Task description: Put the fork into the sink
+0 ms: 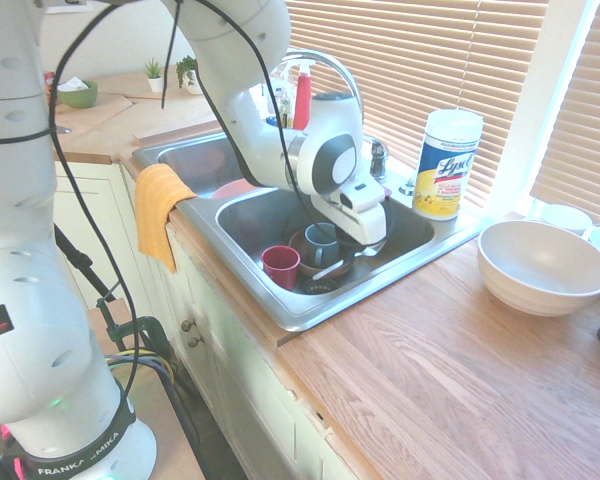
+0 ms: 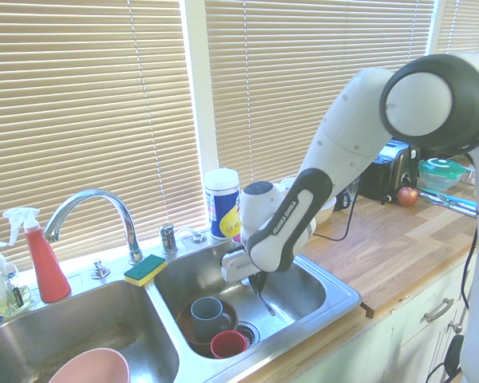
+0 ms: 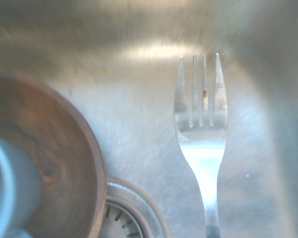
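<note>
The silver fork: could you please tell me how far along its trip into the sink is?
Done: the slim silver metal fork hangs low inside the shiny stainless-steel sink, beside the brown bowl. In hand: the gripper grips it. Left: letting go.

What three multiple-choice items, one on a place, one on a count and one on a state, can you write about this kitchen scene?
1. Where is the gripper?
A. Above the wooden counter
B. Low in the sink basin that holds the mug
C. Over the basin with the pink bowl

2. How many tines has the fork?
A. Two
B. Three
C. Four

3. How does the mug stand?
A. Upright in the brown bowl
B. On its side on the counter
C. Upside down on the sponge

Answers:
1 B: both exterior views show the gripper down in that basin, beside the mug.
2 C: the wrist view shows four tines.
3 A: its open mouth faces up, with the bowl's rim around it.
</note>
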`<state>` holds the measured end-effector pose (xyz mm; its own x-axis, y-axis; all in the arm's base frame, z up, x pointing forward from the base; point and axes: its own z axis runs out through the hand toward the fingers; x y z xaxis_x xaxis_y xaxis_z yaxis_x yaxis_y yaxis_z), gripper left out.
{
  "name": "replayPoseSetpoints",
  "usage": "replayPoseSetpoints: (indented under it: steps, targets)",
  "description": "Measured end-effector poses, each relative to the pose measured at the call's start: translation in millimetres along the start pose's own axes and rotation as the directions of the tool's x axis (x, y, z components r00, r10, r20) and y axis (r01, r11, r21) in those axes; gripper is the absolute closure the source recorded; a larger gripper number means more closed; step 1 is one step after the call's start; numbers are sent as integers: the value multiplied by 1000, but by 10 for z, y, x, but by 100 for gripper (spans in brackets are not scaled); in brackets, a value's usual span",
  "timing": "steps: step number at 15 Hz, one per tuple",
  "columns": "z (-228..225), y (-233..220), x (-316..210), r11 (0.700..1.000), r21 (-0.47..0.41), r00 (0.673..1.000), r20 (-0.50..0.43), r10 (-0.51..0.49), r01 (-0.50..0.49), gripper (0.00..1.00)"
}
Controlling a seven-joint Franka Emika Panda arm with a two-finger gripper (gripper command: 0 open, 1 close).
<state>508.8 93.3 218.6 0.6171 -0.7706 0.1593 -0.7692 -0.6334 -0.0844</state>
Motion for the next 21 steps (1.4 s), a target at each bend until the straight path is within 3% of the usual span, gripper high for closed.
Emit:
replayPoseSetpoints:
  steps: [4,5,16,19,21]
  targets:
    - [463,-10,-116,1000,-18,1000,17,-2,3,100]
    - [549,-9,-153,1000,-26,999,32,7,-6,0]
    - [724,9,-100,999,-47,1000,16,8,-7,0]
    - [439,-92,-34,1000,-20,1000,-3,9,-9,0]
    - [-33,-158,89,1000,-22,1000,-18,18,-18,0]
